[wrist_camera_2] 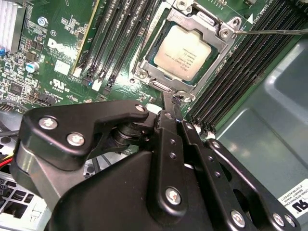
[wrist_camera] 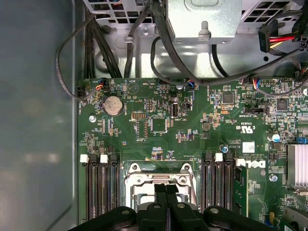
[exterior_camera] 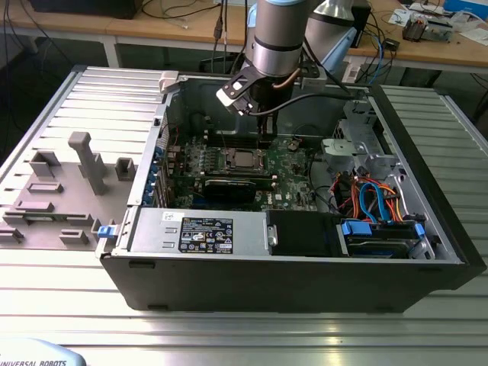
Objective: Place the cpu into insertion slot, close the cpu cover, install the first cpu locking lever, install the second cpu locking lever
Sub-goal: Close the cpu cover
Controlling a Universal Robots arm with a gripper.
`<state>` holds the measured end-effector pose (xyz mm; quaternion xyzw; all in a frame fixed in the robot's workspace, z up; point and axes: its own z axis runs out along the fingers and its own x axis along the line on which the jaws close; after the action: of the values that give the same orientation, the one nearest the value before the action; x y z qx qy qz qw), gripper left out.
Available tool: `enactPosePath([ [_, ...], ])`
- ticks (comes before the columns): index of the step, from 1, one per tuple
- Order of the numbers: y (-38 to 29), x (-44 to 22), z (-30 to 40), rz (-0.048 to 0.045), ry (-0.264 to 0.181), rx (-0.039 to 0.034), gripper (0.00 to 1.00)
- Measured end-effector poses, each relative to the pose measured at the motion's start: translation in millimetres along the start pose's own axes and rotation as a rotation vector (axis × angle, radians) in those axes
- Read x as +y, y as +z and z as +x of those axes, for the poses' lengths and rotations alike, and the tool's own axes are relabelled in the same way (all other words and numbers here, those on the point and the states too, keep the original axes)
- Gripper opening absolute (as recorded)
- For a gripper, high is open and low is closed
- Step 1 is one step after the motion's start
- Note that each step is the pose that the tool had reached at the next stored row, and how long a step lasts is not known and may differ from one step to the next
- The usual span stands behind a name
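The cpu (wrist_camera_2: 185,50), a dull silver square, lies in the insertion slot (wrist_camera_2: 144,72) on the green motherboard (wrist_camera_2: 57,53). The cpu cover (wrist_camera_2: 219,54), a silvery frame, lies flat around it. A thin metal locking lever (wrist_camera_2: 274,32) sticks out from one socket corner over the black memory slots. My gripper (wrist_camera_2: 172,98) is shut with nothing between its fingers, and its tips are at the socket's near edge. In the exterior view the gripper (exterior_camera: 263,133) hangs just behind the cpu (exterior_camera: 244,159). In the first wrist view the fingers (wrist_camera: 160,192) cover part of the socket (wrist_camera: 132,179).
The open computer case (exterior_camera: 290,267) lies on a ribbed metal table. A drive cage with blue and orange cables (exterior_camera: 374,194) fills the exterior view's right. A dark expansion card (exterior_camera: 229,187) lies in front of the socket. Grey fixture blocks (exterior_camera: 88,160) stand at the left.
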<state>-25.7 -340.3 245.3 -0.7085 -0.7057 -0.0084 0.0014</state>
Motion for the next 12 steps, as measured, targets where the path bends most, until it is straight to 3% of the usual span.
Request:
enactPosePath([
  [7, 0.8, -7.6, 0.0, 0.0001, 0.0, -0.0001, 0.11],
  [12, 1.4, -8.1, -0.1, 0.0, 0.0, -0.0001, 0.11],
])
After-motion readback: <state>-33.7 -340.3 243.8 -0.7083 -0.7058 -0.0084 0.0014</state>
